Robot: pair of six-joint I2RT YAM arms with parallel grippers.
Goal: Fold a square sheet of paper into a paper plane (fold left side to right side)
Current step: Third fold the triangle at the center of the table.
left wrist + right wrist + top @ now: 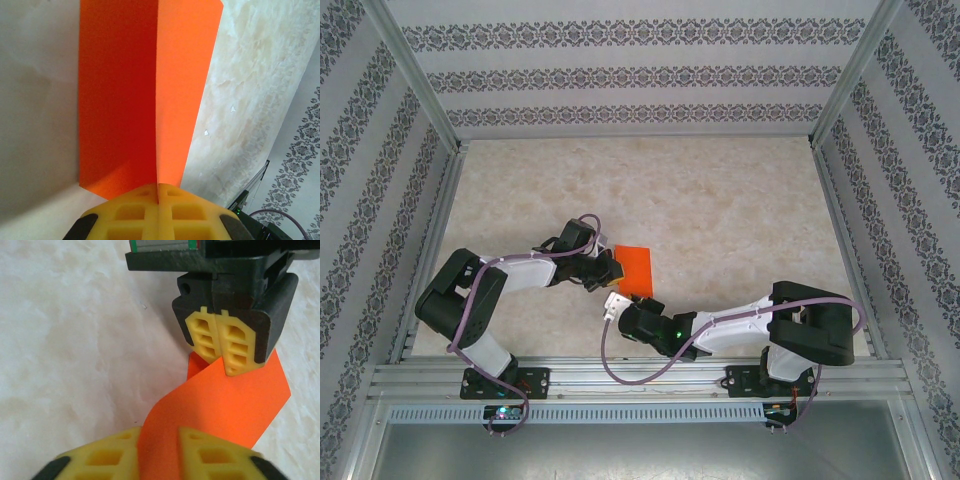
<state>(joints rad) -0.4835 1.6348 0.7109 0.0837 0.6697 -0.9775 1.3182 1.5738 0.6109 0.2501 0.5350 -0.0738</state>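
The folded square sheet of paper (pixel 636 268) lies lengthwise near-to-far. The left gripper (pixel 158 192) pinches its left edge. The right gripper (pixel 159 437) straddles its near end with its fingers narrowly apart, grip unclear.

A robotics lab test cell: a silver aluminium-profile frame (pixel 415 75) with grey floral-striped wallpaper panels (pixel 640 75) encloses a beige marble-patterned tabletop (pixel 740 200), and black-and-white robot arms (pixel 470 300) stand bolted to a slotted aluminium rail (pixel 640 376).
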